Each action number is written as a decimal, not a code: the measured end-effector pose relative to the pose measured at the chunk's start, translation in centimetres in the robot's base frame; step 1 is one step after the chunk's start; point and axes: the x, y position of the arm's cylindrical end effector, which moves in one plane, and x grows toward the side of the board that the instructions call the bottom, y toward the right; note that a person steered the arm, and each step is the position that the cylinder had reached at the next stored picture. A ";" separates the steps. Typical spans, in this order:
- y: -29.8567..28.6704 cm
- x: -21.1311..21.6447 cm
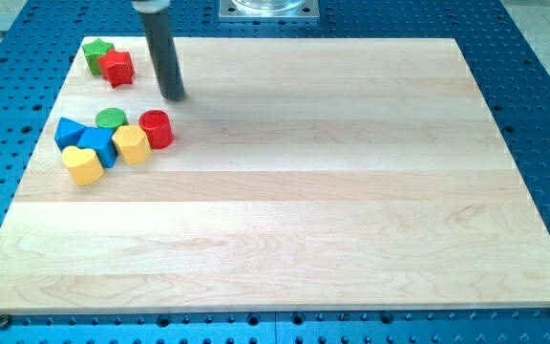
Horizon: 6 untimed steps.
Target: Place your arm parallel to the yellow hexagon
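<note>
Pale wooden board carries my tip behind red cylinder.

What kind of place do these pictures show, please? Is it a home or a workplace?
Most likely a robotics lab bench, not a home. A wooden board lies on a blue perforated metal table, small blocks such as the yellow hexagon sit on it, and my tip stands beside them.

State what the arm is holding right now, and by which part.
Nothing is held. My tip touches no block; it sits behind the red cylinder, right of the red star.
</note>
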 end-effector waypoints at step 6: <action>-9.5 15.7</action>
